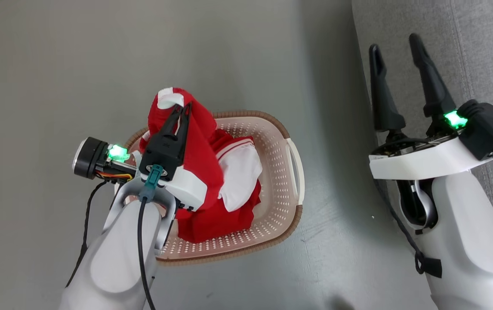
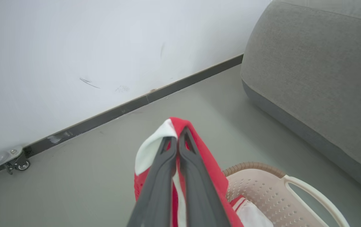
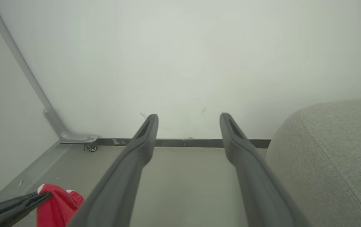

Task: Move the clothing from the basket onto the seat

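We see the left gripper pinched fully together, its two long, dark, tapering fingers meeting at the tips on a fold of the clothing. The fabric is soft and bright red, with a white panel next to the pinched spot. It hangs from the fingertips in a loose peak and runs down into the basket. There the rest lies bunched: red cloth, a smooth white panel and a band of thin white stripes.

The basket is a cream plastic tub with rounded corners and walls pierced by rows of small round holes. It has a brown, ribbed rim band and a pale loop handle on the side facing the seat. It stands on the smooth grey floor, near the seat's edge but apart from it.

The right gripper has its fingers spread wide with nothing between them, close beside the seat's rounded edge. The seat is upholstered in coarse grey woven fabric, bulging and padded, with a stitched seam along its curve. In the left wrist view a plain white wall with faint scuff marks meets the floor at a dark baseboard.
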